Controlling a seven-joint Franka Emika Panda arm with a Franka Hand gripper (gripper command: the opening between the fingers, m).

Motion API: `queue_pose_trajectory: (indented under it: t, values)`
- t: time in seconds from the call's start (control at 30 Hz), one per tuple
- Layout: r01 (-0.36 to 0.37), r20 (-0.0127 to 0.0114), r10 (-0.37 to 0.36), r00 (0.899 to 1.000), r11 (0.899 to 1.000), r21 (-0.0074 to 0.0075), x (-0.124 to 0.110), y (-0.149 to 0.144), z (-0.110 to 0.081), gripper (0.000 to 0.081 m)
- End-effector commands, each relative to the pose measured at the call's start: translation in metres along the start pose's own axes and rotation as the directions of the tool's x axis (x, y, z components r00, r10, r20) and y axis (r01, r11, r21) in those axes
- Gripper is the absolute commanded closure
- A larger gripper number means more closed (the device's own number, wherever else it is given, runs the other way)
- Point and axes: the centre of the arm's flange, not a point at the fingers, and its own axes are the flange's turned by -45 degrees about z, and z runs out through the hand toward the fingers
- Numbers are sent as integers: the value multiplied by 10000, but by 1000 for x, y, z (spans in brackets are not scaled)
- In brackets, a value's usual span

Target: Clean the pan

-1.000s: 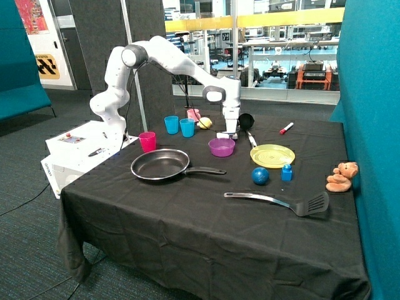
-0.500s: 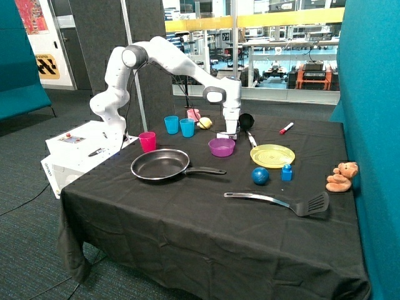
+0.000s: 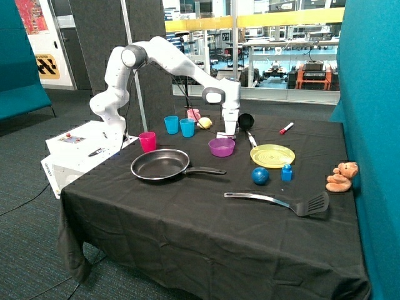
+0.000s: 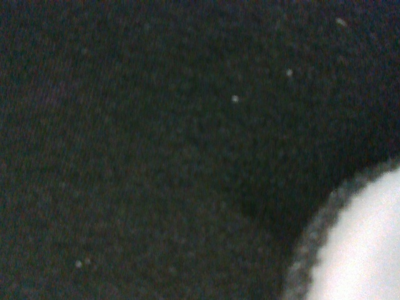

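Pan (image 3: 160, 165): round, black, shallow, with a dark-grey inside that shows nothing in it. It lies flat on the black cloth (image 3: 187, 225) near the table's left edge, its long straight handle pointing toward 3 o'clock in the outside view. Nothing touches it.

Containers: a purple bowl (image 3: 221, 147) sits between 2 and 3 o'clock from the pan, contents not visible. A pink cup (image 3: 147, 141) stands at 11 o'clock from the pan, and two blue cups (image 3: 179, 125) stand upright behind it. A yellow plate (image 3: 272, 155) lies past the bowl with nothing on it.

Gripper (image 3: 229, 133): down at the cloth just behind the bowl, beside a black ladle (image 3: 246, 121). Whether its fingers are wide or narrow cannot be told. The wrist view gives only dark woven cloth (image 4: 156, 156) and a white rounded shape (image 4: 362, 250) at one corner.

Change from half a second ago: the arm has barely shifted; every object sits where it was.

Other shapes: a slotted black spatula (image 3: 281, 201) with a metal handle, a blue ball (image 3: 260, 175), a blue block (image 3: 287, 172).
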Motion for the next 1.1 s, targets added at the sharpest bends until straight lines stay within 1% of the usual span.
queue_pose_trajectory:
  t: [0.0,0.33,0.47,0.67,0.77,0.9,1.07]
  values:
    - [71,-139,-71,9999,10000,21,-10,-2,-2,808]
    - [251,-139,-251,9996,9997,18,-9,-3,-27,808]
    - [297,-139,-297,9995,9996,18,-9,-4,-32,808]
    - [431,-139,-431,9990,9991,16,-11,-5,-44,808]
    - [596,-140,-596,9981,9982,13,-13,-4,-60,808]
    - [557,-140,-556,9984,9984,14,-21,3,-81,808]
    - [436,-139,-436,9990,9990,16,-31,13,-94,808]
